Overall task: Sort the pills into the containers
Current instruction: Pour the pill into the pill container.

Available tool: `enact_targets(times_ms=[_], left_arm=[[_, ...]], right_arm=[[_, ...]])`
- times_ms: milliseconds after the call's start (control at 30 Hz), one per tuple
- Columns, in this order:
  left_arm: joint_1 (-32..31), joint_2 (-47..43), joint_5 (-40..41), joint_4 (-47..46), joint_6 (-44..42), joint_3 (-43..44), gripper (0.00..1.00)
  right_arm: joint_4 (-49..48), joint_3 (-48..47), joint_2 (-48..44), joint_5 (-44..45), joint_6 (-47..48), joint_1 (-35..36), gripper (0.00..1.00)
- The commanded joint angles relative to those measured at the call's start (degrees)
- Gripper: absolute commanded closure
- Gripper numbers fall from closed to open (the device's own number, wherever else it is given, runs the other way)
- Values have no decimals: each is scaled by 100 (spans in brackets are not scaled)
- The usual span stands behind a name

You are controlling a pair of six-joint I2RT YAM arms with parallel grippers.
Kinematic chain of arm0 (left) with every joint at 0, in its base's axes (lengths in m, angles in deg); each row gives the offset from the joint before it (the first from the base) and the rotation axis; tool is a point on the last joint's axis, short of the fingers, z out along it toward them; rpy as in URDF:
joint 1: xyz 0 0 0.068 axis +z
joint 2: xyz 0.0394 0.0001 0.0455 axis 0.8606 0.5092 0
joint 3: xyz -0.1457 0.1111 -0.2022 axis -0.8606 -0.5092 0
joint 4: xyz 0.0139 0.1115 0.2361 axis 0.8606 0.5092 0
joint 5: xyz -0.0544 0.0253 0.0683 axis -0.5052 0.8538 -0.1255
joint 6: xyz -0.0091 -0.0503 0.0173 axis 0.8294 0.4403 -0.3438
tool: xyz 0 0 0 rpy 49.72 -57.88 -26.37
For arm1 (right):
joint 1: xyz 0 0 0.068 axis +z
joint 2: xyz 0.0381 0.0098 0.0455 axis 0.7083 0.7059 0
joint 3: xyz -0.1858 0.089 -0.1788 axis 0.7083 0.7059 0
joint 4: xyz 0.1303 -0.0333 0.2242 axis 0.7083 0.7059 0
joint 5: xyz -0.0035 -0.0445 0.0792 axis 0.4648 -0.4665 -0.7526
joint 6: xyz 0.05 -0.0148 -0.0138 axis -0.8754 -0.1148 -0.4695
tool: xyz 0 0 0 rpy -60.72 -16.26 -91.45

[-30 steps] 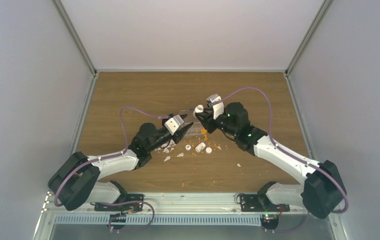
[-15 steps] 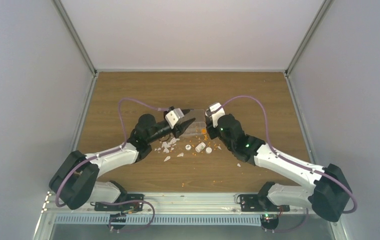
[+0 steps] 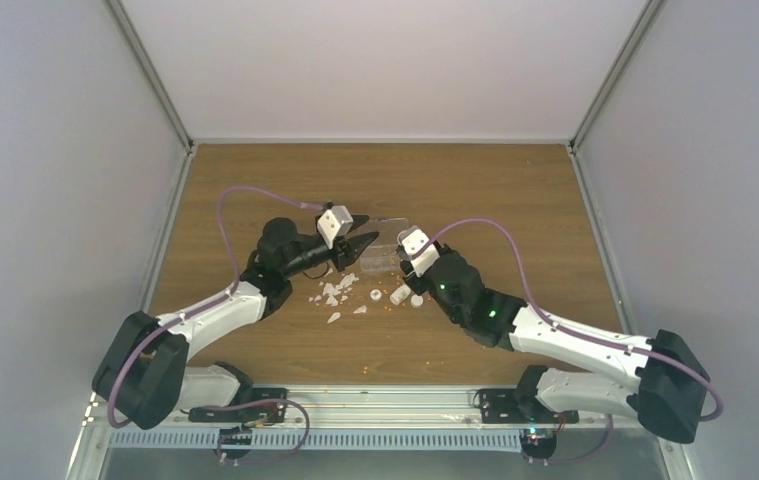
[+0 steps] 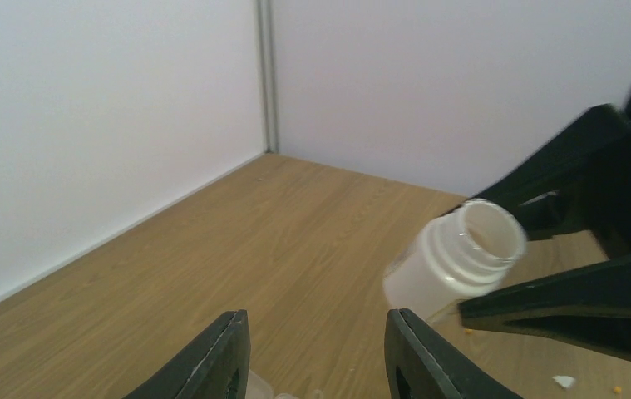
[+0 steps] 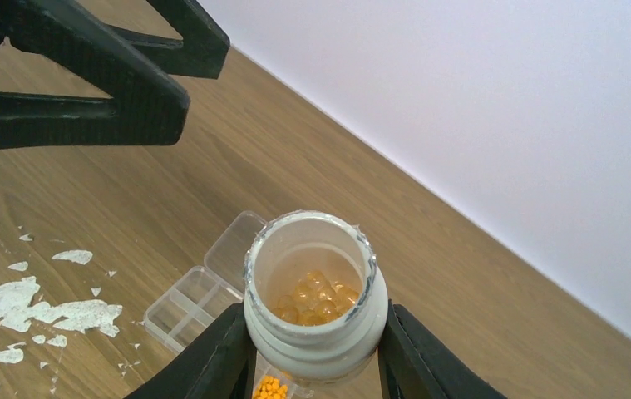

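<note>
Right pincer (image 5: pixel 315 324) grips an uncapped vial (image 5: pixel 313 349) of pills (image 5: pixel 316 298), mouth tilted upward; left pincer (image 4: pixel 316 332) gapes wide.

One clear organiser box (image 5: pixel 191 303) sits on the worktop (image 3: pixel 255 180). One white vial (image 5: pixel 316 345) contains orange pills (image 5: pixel 316 298), too many to count. Three small white cylinders (image 3: pixel 401 294) and numerous white flakes (image 5: pixel 54 316) lie loose.

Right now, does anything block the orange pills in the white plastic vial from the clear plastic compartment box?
Nothing visible: the right gripper holds the uncapped white vial over the clear compartment box; the left gripper stands aside.
</note>
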Motion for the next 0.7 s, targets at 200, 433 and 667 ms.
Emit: enact_targets(times_ms=[200,433,667], left_arm=[[-90,-404,-1222,-371,17,-112,1],[-265,27,-843,-178,112,222,1],[-467,170,-760,138,4,469,1]], right_arm=[[-338,-95,125,-11,403,88,17],[-213,-284,561,-63,494,186,17],[-256,-369,627,-146,578,209,17]])
